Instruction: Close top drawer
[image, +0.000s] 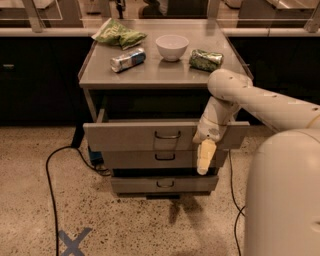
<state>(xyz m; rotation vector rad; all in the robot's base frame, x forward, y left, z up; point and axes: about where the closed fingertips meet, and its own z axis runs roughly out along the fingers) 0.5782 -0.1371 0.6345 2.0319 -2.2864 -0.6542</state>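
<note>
While the top drawer (130, 136) stands pulled out just behind our gripper (205, 157), whose opening we cannot tell, we should push squarely, nearer the handle (167, 135) beside it.

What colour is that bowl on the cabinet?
The bowl is white, camera view; the gripper hangs before the top drawer.

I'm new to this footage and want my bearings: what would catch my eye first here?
The white robot arm reaches in from the right, its gripper hanging before the right part of the top drawer, which stands pulled out of the grey cabinet. On the cabinet's top sit a white bowl and a green chip bag.
</note>
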